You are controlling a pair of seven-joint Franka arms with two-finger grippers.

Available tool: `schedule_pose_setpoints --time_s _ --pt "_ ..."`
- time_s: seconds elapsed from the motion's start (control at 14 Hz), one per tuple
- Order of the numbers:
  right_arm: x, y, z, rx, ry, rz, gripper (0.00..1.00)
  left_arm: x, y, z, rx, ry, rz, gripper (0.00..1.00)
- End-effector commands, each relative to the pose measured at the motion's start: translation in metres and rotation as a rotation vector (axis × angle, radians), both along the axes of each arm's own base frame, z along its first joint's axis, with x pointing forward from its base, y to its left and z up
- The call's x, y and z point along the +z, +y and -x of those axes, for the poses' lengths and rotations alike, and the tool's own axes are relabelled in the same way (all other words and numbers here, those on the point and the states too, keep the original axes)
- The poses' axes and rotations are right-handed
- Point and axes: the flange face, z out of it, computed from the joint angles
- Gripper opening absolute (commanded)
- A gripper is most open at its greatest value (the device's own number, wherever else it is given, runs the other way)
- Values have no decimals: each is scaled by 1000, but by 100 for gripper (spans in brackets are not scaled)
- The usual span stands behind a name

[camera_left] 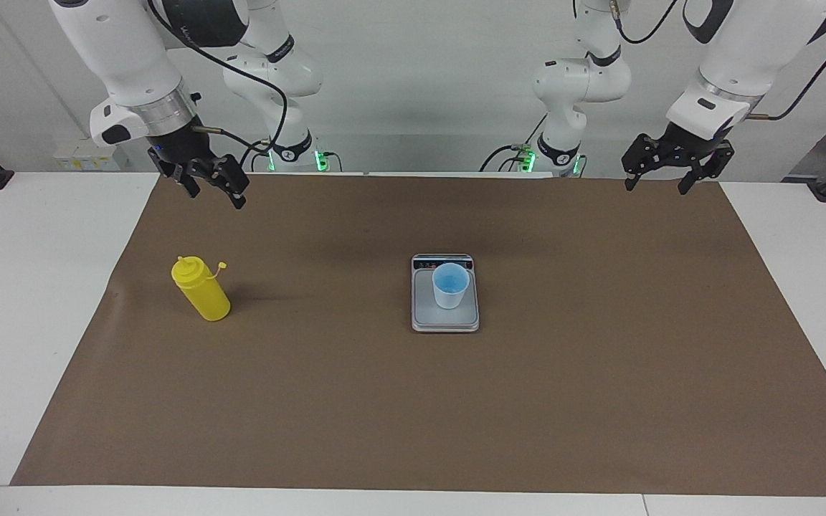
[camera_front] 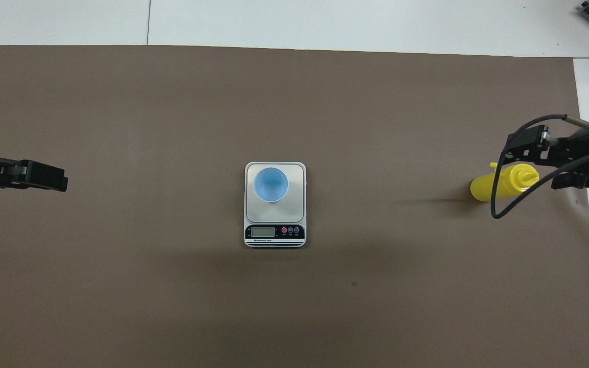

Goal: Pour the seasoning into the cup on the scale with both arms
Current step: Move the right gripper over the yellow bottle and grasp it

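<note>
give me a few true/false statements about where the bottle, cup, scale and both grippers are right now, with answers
1. The cup stands on the scale. True.
2. The bottle lies on its side. False: it stands upright on the brown mat, toward the right arm's end of the table.
3. The right gripper holds the bottle. False: its jaws are open and empty, up in the air, apart from the bottle.
4. The left gripper is open and holds nothing. True.
5. The scale's display strip is on its edge nearer to the robots. True.
6. The left gripper hangs over the cup. False: it is over the mat's edge at the left arm's end of the table.
</note>
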Motion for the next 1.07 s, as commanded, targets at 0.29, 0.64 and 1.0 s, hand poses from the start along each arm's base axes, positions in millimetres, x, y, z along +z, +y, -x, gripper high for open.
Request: schedule_pose_setpoints --time_s 0.29,0.64,1.0 --pt "-50 -84 -47 -253 79 -101 100 3 -3 10 -16 9 17 100" --pt "-112 -152 -85 -338 165 -89 100 2 0 10 -8 13 13 100" --pt "-157 -181 -85 -390 190 -101 100 1 2 10 -4 15 12 100"
